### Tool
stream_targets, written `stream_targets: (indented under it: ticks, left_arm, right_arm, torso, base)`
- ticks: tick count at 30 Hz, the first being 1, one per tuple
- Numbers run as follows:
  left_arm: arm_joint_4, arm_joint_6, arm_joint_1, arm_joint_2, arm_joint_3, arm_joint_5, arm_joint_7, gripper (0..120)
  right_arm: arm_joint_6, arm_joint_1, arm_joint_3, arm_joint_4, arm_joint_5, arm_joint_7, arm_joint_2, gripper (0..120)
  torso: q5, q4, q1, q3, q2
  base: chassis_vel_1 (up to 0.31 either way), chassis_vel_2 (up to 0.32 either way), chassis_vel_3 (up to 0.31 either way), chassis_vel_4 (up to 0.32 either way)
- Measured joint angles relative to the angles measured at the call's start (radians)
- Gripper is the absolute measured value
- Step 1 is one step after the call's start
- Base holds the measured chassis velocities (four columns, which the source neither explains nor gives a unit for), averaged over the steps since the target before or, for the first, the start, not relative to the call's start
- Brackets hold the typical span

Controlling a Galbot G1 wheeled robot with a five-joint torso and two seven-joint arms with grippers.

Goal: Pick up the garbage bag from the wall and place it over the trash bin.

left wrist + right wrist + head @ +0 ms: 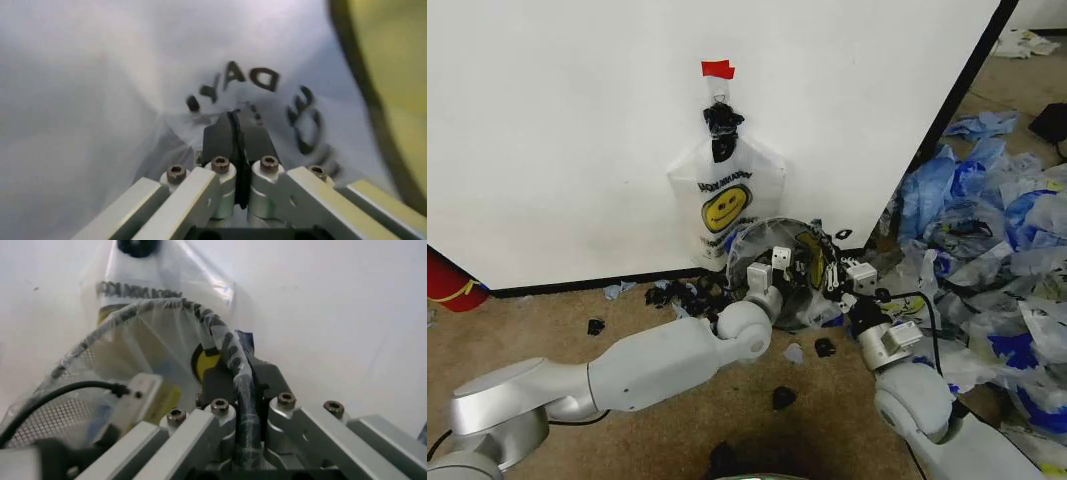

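The garbage bag (724,205) hangs flat against the wall (577,120) from a dark knot of handles under a strip of red tape (718,69); its lower edge reaches the floor behind the trash bin (777,265). The bin lies tipped toward the robot, already lined with a second printed bag. The hanging bag appears thin, light, limp and slippery; it should crumple rather than hold shape, so a hold on the gathered handles or a pinched fold looks most secure.

The left gripper (771,263) sits inside the bin mouth; the right gripper (851,277) is at its rim.

The left wrist view shows the left gripper's jaws closed together against white film (100,100) printed with black letters; whether film is caught between them cannot be told. The right wrist view shows the right gripper's jaws clamped on the film-wrapped bin rim (227,357), with the hanging bag beyond.
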Motion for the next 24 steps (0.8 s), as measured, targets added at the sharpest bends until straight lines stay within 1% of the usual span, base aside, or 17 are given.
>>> stream_targets:
  ticks: [10, 20, 24]
  left_arm:
    - [0.081, -0.002, -0.022, -0.025, 0.015, 0.017, 0.0, 0]
    - [0.086, -0.003, -0.008, -0.038, 0.05, 0.022, 0.004, 0]
    - [0.058, -0.002, -0.003, -0.033, 0.063, 0.021, 0.003, 0]
  right_arm:
    - [0.003, -0.022, -0.003, 0.028, -0.007, -0.005, -0.008, 0]
    - [0.004, -0.03, -0.003, 0.035, -0.006, -0.01, -0.012, 0]
    - [0.009, -0.031, 0.0, 0.032, -0.006, -0.01, -0.012, 0]
  torso:
    - [0.0, 0.0, 0.0, 0.0, 0.0]
    - [0.0001, 0.0, 0.0, 0.0, 0.0]
    - [0.0, 0.0001, 0.0, 0.0, 0.0]
  base:
    - [0.0, 0.0, 0.0, 0.0]
    - [0.0, 0.0, 0.0, 0.0]
    - [0.0, 0.0, 0.0, 0.0]
